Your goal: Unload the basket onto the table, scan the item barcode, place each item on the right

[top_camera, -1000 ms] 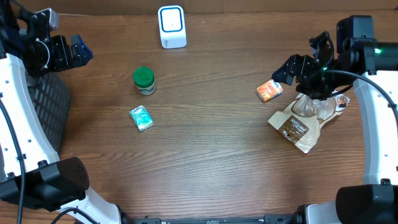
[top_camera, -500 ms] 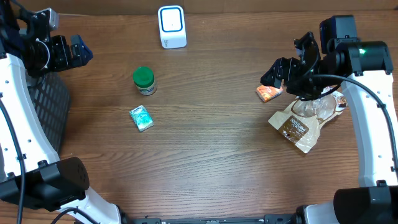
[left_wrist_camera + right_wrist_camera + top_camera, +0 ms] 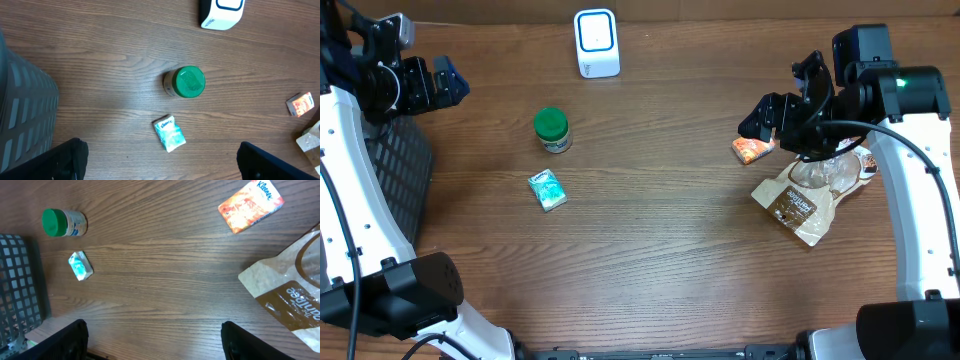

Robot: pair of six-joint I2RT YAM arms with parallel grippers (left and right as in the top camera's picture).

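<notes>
The white barcode scanner (image 3: 596,42) stands at the table's far edge, also visible as the scanner (image 3: 221,12) in the left wrist view. On the wood lie a green-lidded jar (image 3: 551,128), a teal tissue pack (image 3: 547,189), an orange Kleenex pack (image 3: 752,148) and a brown pouch (image 3: 810,200). My right gripper (image 3: 788,100) hovers open high above the orange pack (image 3: 251,206), holding nothing. My left gripper (image 3: 438,82) hangs open at the far left, high up and left of the jar (image 3: 186,82) and teal pack (image 3: 169,133), also holding nothing.
A dark mesh basket (image 3: 395,170) stands at the table's left edge, below the left arm. The brown pouch (image 3: 290,290) lies right under the right arm. Bare wood lies between the teal pack (image 3: 80,265) and the orange pack.
The right arm shifted left toward the orange pack, then held still. The left arm and all items stayed put.
</notes>
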